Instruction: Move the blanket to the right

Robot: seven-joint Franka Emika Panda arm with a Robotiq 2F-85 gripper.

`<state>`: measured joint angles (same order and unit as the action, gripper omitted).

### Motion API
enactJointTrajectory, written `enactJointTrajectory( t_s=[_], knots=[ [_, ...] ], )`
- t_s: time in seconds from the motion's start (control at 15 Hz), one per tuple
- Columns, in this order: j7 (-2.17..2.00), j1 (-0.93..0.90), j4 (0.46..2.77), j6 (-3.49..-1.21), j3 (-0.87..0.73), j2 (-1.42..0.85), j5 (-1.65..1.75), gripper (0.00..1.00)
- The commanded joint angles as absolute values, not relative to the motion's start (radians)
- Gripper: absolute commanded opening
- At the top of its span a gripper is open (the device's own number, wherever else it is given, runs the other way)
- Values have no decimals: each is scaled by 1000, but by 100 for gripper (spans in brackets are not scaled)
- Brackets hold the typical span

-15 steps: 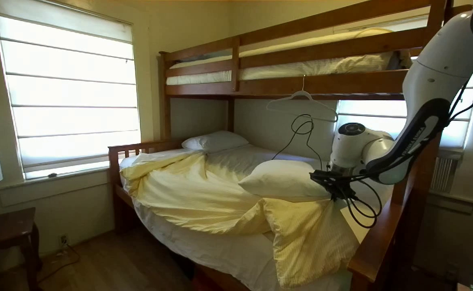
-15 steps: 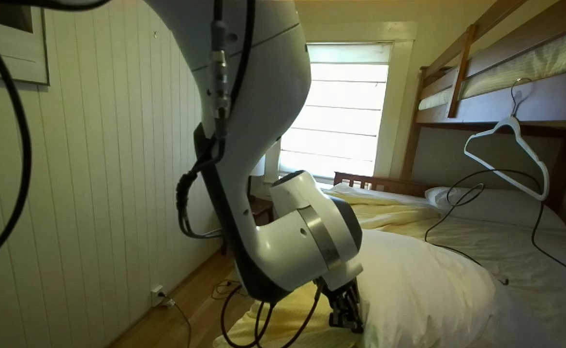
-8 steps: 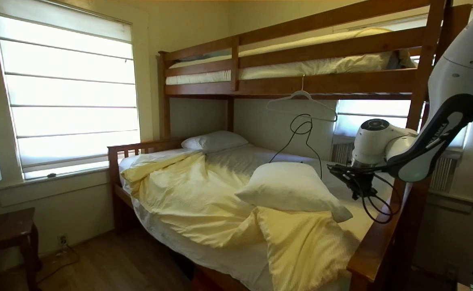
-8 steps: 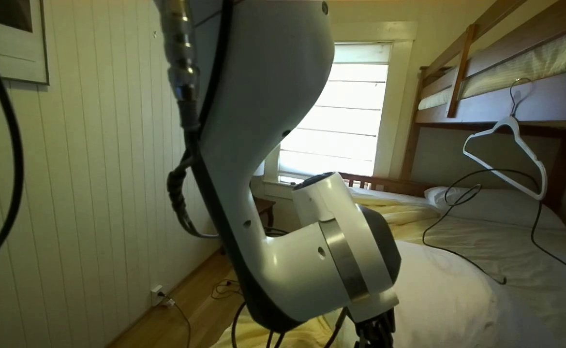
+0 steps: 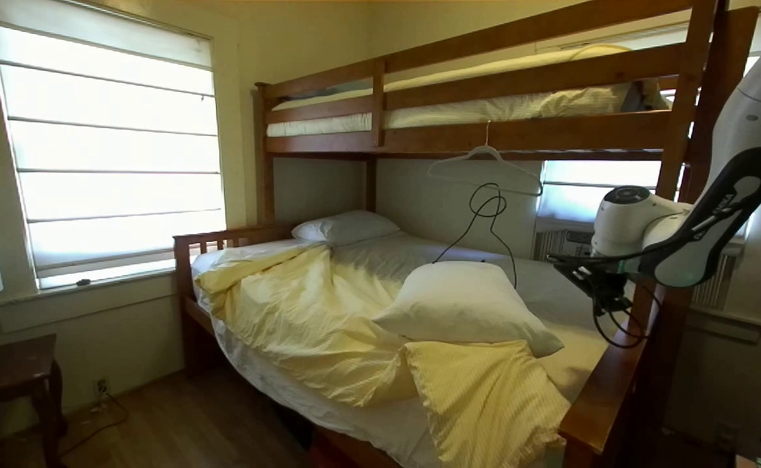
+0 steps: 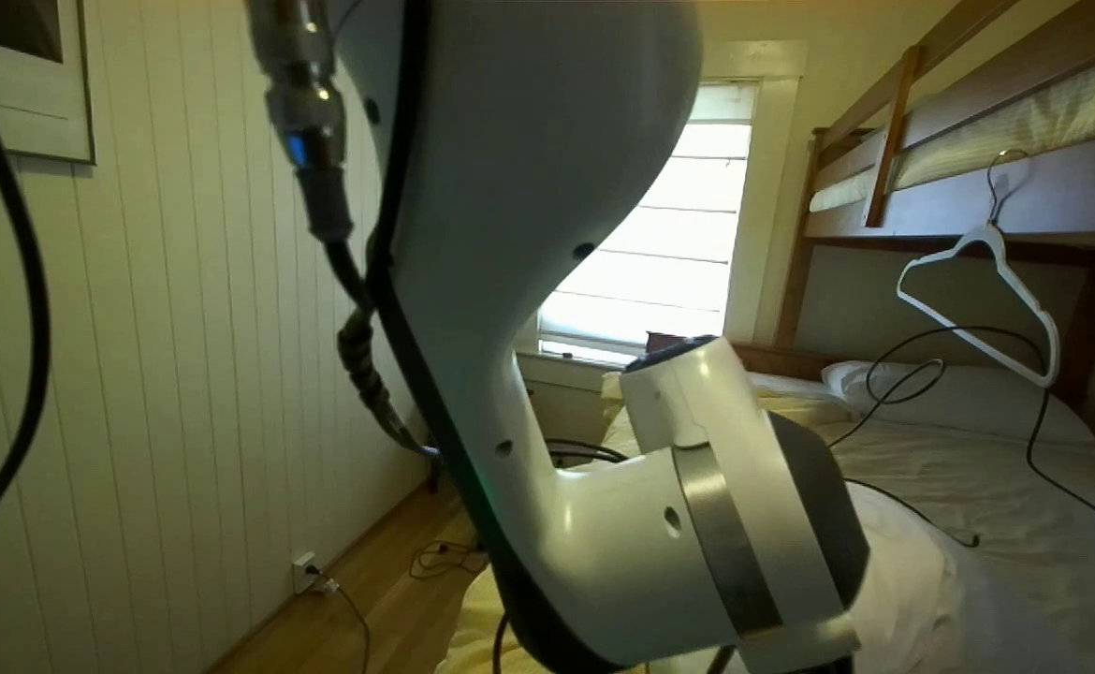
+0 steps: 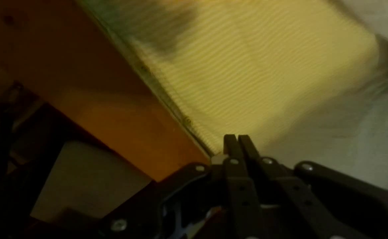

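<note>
Gripper (image 7: 237,138) near footboard (image 5: 610,393), jaws together, nothing visible between. Advisable: spread, pinch blanket (image 5: 354,331) (deeply) beside footboard.

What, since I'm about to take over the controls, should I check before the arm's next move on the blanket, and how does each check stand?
1. Claw open for a grasp: not ok; it looks shut in the wrist view.
2. Blanket held: not ok; no cloth shows in the claw's grip.
3. White pillow clear of the blanket: not ok; its lower edge appears to meet the folds.
4. Hanger clear of the arm: ok; apart in both exterior views.
5. Claw clear of the wooden bed end: cannot tell; they overlap in the wrist view.
</note>
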<state>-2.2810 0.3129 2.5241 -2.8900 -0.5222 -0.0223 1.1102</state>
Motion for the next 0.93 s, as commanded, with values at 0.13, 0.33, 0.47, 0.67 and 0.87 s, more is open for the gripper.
enactJointTrajectory(
  t_s=[0.13,0.33,0.47,0.67,0.87],
  knots=[
    [-2332,375,2514,-2883,-595,58,1161,39],
    [-2284,366,2511,-2951,-581,84,1287,59],
    [-2246,349,2519,-2996,-561,89,1310,73],
    [-2180,311,2490,-3104,-531,28,1281,94],
    [-2036,265,2487,-3165,-500,-29,1207,100]
  ],
)
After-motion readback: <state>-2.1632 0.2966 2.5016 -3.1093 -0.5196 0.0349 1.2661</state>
